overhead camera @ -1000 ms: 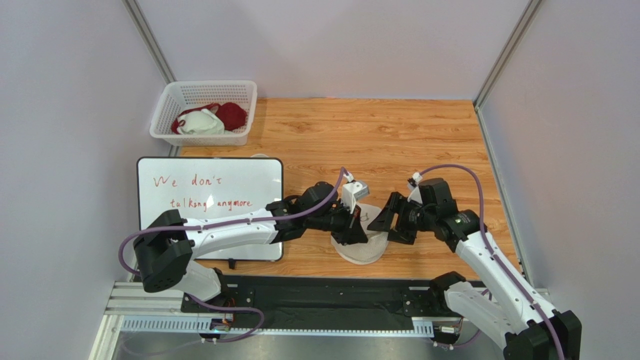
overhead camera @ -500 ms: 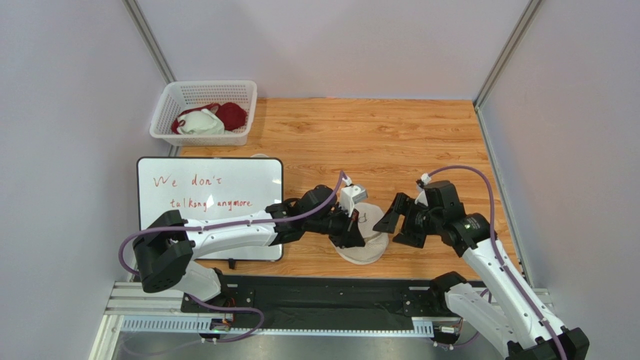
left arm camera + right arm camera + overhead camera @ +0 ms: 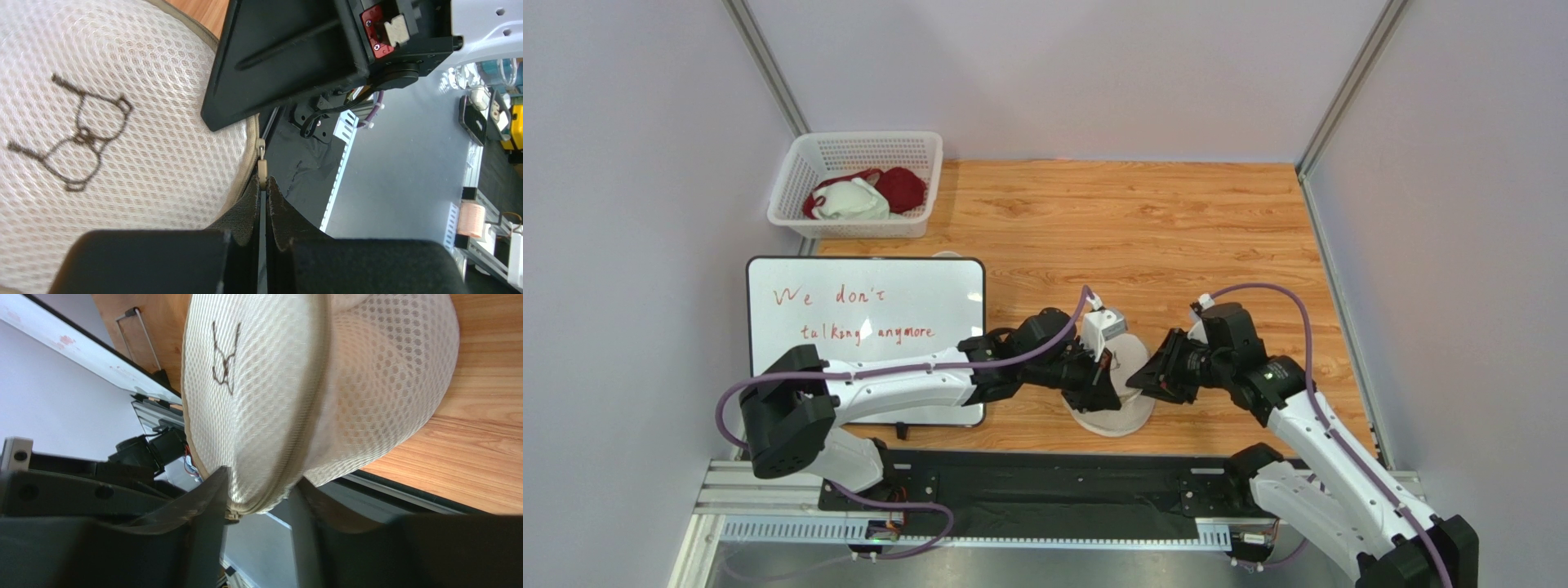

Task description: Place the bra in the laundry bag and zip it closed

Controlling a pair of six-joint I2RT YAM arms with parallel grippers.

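Note:
The laundry bag (image 3: 1117, 418), a round off-white mesh pouch with a black bra drawing (image 3: 77, 144), stands on edge near the table's front between both grippers. My left gripper (image 3: 263, 184) is shut on the beige zipper pull (image 3: 263, 166) at the bag's rim. In the top view this left gripper (image 3: 1109, 391) sits on the bag's left side. My right gripper (image 3: 261, 485) straddles the zipped rim of the laundry bag (image 3: 276, 386), one finger pressing the mesh on each side, beside the zipper slider (image 3: 232, 513). The right gripper (image 3: 1141, 381) meets the bag from the right. The bra drawing is visible.
A white lattice basket (image 3: 799, 184) with a dark red garment (image 3: 902, 186) and a white garment (image 3: 849, 202) stands at the back left. A whiteboard (image 3: 867, 337) with red writing lies left of the bag. A black mat (image 3: 1014, 480) lines the near edge.
The right gripper drew back to the right with jaws wide, then returned to the bag and narrowed onto its rim. The left gripper stayed shut on the pull, shifting slightly.

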